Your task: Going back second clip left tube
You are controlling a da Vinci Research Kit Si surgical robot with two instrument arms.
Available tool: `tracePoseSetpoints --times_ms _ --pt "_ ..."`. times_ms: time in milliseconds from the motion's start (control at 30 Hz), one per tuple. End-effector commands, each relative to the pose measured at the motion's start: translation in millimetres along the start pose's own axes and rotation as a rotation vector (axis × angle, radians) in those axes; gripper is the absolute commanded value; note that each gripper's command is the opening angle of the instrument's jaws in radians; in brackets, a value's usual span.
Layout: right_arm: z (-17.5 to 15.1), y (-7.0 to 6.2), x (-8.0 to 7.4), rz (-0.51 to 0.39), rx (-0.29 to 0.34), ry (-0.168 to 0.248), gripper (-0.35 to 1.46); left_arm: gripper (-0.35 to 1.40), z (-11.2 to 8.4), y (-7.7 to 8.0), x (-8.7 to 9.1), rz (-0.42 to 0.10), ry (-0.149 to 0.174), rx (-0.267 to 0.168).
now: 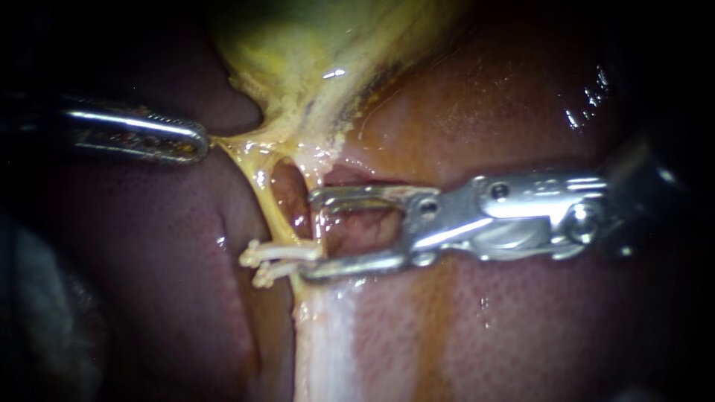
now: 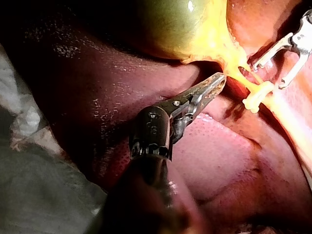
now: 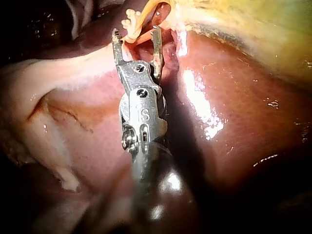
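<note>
The left tube (image 1: 262, 195) runs as a thin yellow strand from the gallbladder (image 1: 313, 45) down over the liver (image 1: 521, 327). Two whitish clips (image 1: 281, 254) lie across it, one just below the other. My right instrument (image 1: 310, 234) comes in from the right with its jaws open, their tips right beside the clips. In the right wrist view the open jaws (image 3: 136, 36) straddle the orange tube (image 3: 146, 30), the clips (image 3: 131, 19) just ahead. My left instrument (image 1: 199, 141) is shut on yellow tissue at the gallbladder's neck and holds it taut; the left wrist view shows the same grip (image 2: 220, 79).
A broad pale band of tissue (image 1: 328, 335) runs down below the clips. A second strand (image 1: 316, 212) lies just right of the clipped tube, between the open jaws. White gauze (image 2: 29, 161) lies beside the left shaft.
</note>
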Motion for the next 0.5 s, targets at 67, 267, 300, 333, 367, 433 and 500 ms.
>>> tracePoseSetpoints --times_ms 67,267,300,333,367,433,500 --pt "-1.6 -0.3 -0.1 -0.013 0.007 0.001 0.5 -0.35 -0.1 0.2 0.1 0.0 0.0 -0.001" --pt "-5.7 -0.8 -0.8 -0.041 0.026 -0.012 0.5 -0.35 -0.1 0.2 0.1 0.0 0.0 -0.001" --pt "-6.2 -0.8 -0.9 -0.042 0.028 -0.021 0.5 -0.35 -0.1 0.2 0.1 0.0 0.0 -0.001" --pt "-6.7 -0.9 -1.0 -0.044 0.03 -0.032 0.5 -0.35 -0.1 0.2 0.1 0.0 0.0 -0.001" --pt "-7.1 -0.9 -1.1 -0.045 0.032 -0.041 0.5 -0.35 -0.1 0.2 0.1 0.0 0.0 -0.001" --pt "-7.8 -0.9 -1.2 -0.053 0.034 -0.061 0.5 -0.35 -0.1 0.2 0.1 0.0 0.0 -0.001" --pt "-8.3 -0.8 -1.2 -0.054 0.035 -0.07 0.5 -0.35 -0.1 0.2 0.1 -0.001 0.0 -0.001"
